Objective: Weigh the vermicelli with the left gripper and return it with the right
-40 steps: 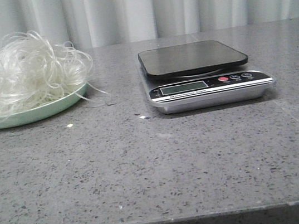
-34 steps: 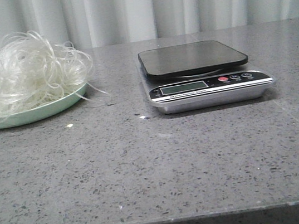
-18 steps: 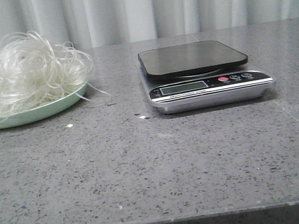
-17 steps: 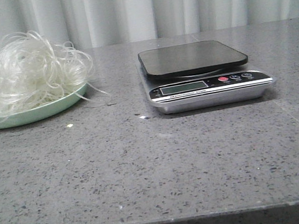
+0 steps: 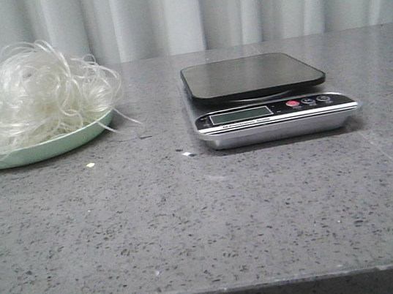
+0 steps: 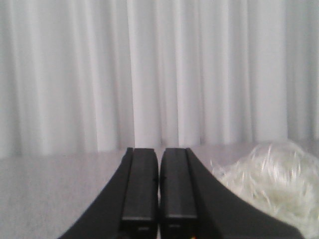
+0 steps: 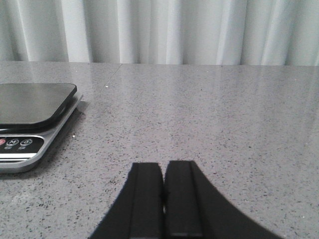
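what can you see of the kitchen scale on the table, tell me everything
The kitchen scale sits flat on the grey speckled table, right of the plate of vermicelli and apart from it. It has a silver, metal-looking body with a dark, glossy, rounded-square weighing platform on top, which is bare. Its front strip carries a small pale display, a red button and two dark buttons. Nothing touches it but the table.

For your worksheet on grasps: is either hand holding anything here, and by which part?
Nothing is held. The left hand and right hand are both shut and empty; the vermicelli lies on its plate.
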{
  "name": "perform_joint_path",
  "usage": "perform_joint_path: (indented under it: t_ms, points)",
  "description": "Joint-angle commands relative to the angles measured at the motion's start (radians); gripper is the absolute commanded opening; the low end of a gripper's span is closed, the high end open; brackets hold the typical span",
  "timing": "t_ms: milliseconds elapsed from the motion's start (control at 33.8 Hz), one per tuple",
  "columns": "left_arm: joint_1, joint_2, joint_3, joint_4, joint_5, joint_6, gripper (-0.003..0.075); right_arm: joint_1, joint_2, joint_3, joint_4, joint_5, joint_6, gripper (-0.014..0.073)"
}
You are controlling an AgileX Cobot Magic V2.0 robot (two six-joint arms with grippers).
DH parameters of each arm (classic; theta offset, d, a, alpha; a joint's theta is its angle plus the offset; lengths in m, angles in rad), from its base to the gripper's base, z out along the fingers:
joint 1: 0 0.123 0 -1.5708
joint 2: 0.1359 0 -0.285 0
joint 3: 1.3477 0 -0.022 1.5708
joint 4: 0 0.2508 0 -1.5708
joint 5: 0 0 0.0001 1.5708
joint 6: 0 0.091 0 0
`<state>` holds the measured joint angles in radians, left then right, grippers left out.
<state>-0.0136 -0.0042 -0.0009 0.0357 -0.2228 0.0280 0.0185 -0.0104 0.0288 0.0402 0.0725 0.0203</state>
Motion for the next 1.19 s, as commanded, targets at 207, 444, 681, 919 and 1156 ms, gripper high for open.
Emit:
perform_joint_path:
  t_ms: [207, 444, 681, 919, 1156]
  points:
    - [0.002, 0.114, -0.422, -0.002, 0.165, -0.008, 0.0136, -0.004, -0.016, -0.009, -0.003, -0.072, 0.000, 0.0151]
    - [0.002, 0.460, -0.838, -0.063, 0.533, -0.004, 0.0138, -0.004, -0.016, -0.009, -0.003, -0.072, 0.000, 0.0151]
    - [-0.008, 0.750, -0.989, -0.242, 0.656, 0.206, 0.0269, -0.004, -0.016, -0.009, -0.003, -0.072, 0.000, 0.0151]
    - [-0.126, 0.958, -1.085, -0.385, 0.761, 0.377, 0.0510, -0.004, -0.016, -0.009, -0.003, -0.072, 0.000, 0.0151]
    - [-0.232, 1.147, -1.177, -0.386, 0.850, 0.379, 0.0634, -0.004, -0.016, -0.009, -0.003, -0.072, 0.000, 0.0151]
